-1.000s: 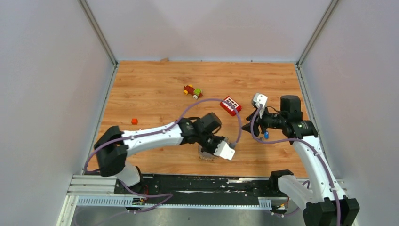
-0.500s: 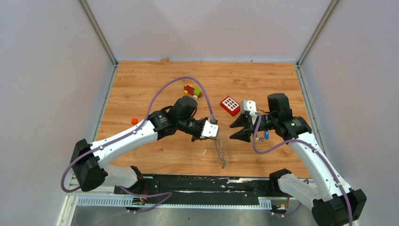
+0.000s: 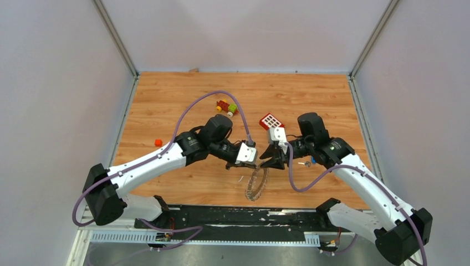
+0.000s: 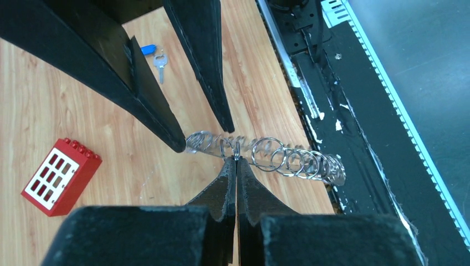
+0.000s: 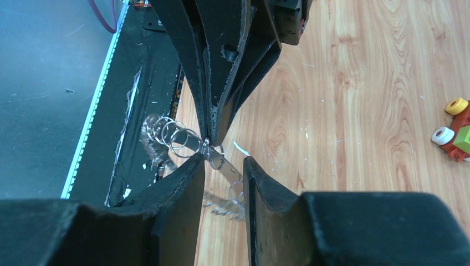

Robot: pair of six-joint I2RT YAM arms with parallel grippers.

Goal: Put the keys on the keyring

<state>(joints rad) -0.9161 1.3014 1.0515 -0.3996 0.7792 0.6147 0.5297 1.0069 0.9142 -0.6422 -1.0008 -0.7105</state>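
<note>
Right gripper (image 3: 271,159) has moved in toward 9 o'clock, meeting the left gripper (image 3: 250,164). Rail (image 3: 233,213) borders the table's near edge at 6 o'clock. Keyring (image 3: 256,185) hangs just beyond it, pinched in the pressed-together left jaws. The right jaws are spread, straddling its top. Keys (image 4: 160,61) lie at 3 o'clock, brick (image 3: 271,121) at 12.

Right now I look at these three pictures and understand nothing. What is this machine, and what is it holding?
It is a robot with two arms at a wooden table. One picture looks down from above; the other two come from cameras on its wrists. The left hand is shut on the keyring, a loop of many small silver rings. The right hand is open around that loop. On the table lie a small key, a blue piece, a red block, a toy and an orange cube.
</note>
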